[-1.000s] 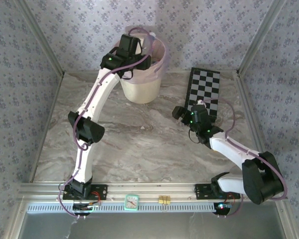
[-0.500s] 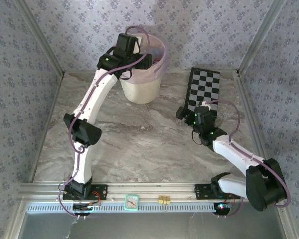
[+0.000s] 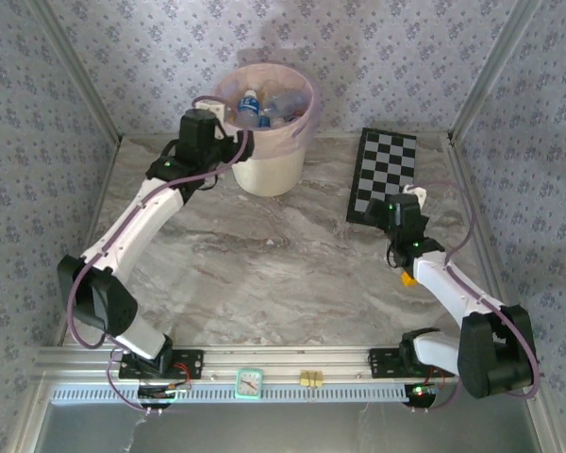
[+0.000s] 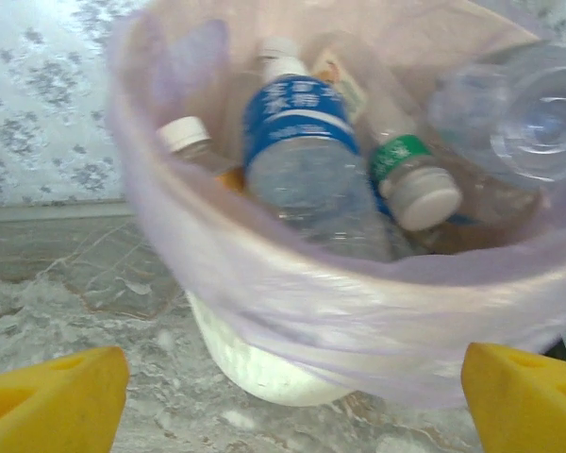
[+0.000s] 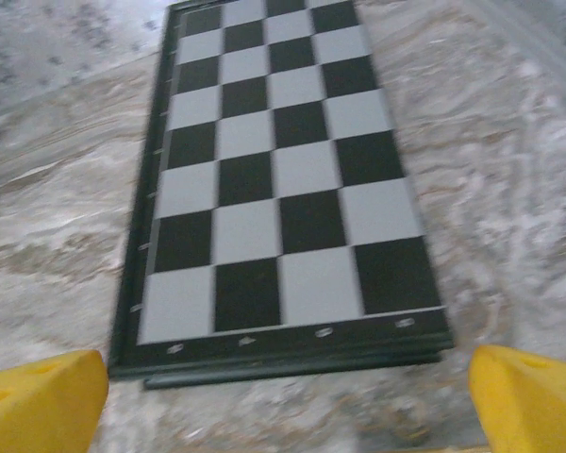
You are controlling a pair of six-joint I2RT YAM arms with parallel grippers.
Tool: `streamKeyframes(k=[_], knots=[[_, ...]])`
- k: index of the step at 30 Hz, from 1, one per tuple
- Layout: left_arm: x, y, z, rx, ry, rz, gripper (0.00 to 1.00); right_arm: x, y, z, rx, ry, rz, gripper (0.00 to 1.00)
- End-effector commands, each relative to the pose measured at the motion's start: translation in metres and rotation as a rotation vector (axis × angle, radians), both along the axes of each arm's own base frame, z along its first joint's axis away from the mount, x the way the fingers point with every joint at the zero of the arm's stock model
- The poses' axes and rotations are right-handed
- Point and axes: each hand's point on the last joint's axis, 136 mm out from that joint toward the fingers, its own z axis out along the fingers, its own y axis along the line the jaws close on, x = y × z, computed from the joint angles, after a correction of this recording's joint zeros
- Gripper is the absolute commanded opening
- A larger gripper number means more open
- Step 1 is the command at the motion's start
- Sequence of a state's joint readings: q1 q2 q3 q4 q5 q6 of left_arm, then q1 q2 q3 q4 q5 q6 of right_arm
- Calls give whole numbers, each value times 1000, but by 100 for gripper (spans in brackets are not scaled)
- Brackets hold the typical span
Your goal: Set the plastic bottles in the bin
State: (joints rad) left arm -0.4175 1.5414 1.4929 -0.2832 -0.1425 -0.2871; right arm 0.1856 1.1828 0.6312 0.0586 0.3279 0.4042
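The only writing you have is white lettering on a blue-labelled bottle (image 4: 302, 142) in the middle of the left wrist view, and it is too blurred to read. That bottle lies in the bin (image 3: 264, 175), which stands at the upper middle of the overhead view with a pink bag (image 4: 358, 311) folded over its rim. In the left wrist view you can count four bottles inside:
- the blue-labelled one
- a white-capped one (image 4: 184, 137) to its left
- a green-labelled one with a white cap (image 4: 415, 184) to its right
- a clear one (image 4: 538, 118) at the upper right, its base towards you

A scrap of pale label shows behind them, but you cannot tell what it belongs to.

Your left jaws are spread wide with nothing between them. Their yellow fingertips (image 4: 52, 396) sit in the lower corners of that view, just beside the bin's left side.

Your right jaws are also spread and hold nothing, their fingertips (image 5: 38, 396) low in the frame. They face one checkerboard (image 5: 283, 189), four squares across, lying flat on the marbled tabletop (image 3: 264, 264) at the right.
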Motion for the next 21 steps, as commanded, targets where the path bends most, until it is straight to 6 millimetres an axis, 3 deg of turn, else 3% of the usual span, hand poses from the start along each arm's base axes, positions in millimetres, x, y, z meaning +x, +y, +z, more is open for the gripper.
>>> streamKeyframes(k=[1, 5, 9, 14, 18, 21], knots=[[3, 3, 42, -176, -148, -8, 87, 2, -20, 0, -120, -28, -14, 100], [-3, 7, 35, -196, -161, -6, 83, 0, -41, -11, -163, -18, -34, 100], [-15, 28, 10, -160, -142, 68, 85, 3, -48, -22, -248, -36, -14, 100], [-41, 84, -39, -53, -84, 260, 93, 15, -46, -44, -278, -1, 24, 100], [-67, 138, -91, 19, -12, 447, 96, 27, -45, -54, -291, 44, 35, 100], [-84, 175, -124, 73, 30, 585, 97, 36, -49, -49, -337, -3, 27, 100]])
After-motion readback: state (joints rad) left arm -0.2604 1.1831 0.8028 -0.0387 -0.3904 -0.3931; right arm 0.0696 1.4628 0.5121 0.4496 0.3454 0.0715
